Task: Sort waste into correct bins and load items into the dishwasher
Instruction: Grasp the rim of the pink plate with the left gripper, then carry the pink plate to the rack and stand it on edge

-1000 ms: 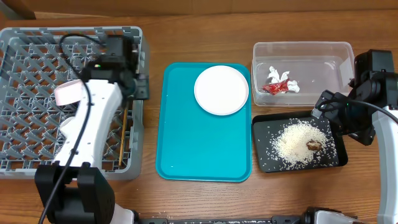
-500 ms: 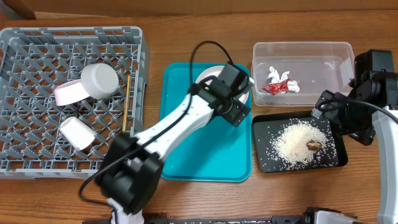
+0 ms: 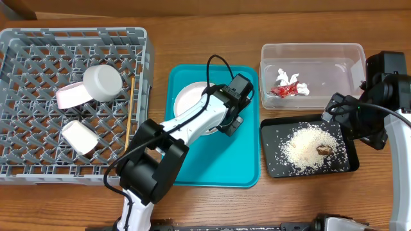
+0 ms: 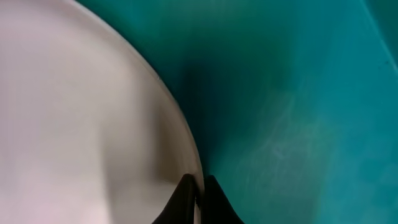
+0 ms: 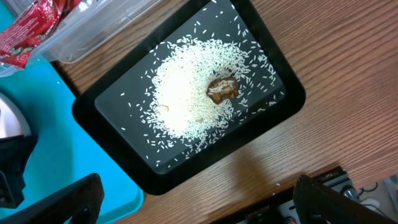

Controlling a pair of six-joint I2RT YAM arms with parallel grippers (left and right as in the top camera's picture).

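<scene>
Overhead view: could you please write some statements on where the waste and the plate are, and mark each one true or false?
The white plate lies on the teal tray. True.
The red wrapper is in the clear tub. True.
The rice is in the clear tub. False: it lies on the black tray.
The right end effector grips something. False: it is open and empty.
</scene>
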